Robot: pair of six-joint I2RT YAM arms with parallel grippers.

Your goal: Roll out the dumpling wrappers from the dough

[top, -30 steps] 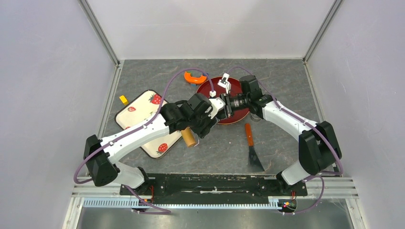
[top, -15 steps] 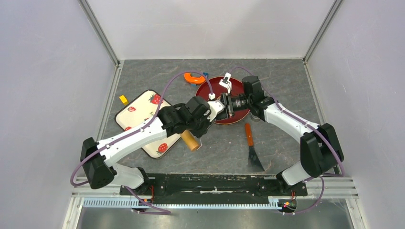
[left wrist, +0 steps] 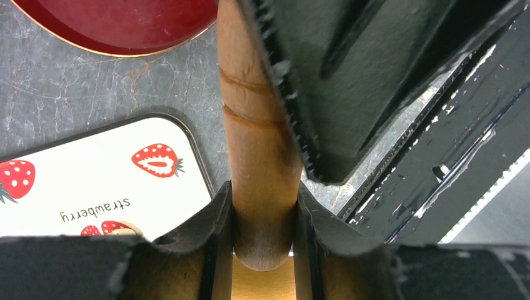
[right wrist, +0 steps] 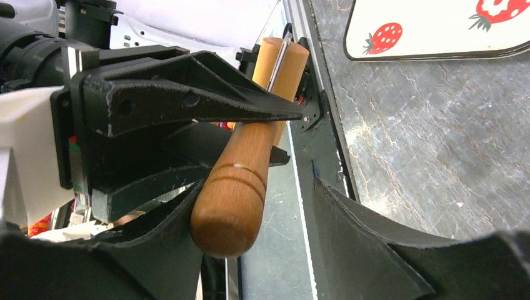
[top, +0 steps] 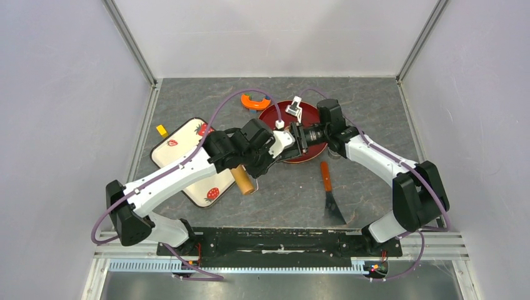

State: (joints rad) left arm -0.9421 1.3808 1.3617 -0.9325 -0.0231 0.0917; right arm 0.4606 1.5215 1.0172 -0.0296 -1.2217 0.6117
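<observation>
Grey worktop (top: 375, 106), strawberry tray (top: 178, 144), then the wooden roller (left wrist: 256, 156): left fingers (left wrist: 215, 225) clamp its handle, right fingers (right wrist: 350, 225) stand apart around its end. Seemingly a handover. Next, close the right, release the left. No dough visible.

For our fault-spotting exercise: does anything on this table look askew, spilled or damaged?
The strawberry tray lies diagonally, not square to the table. The wooden roller is clamped in the left gripper, beside the tray rather than over it. Nothing looks spilled or broken.
</observation>
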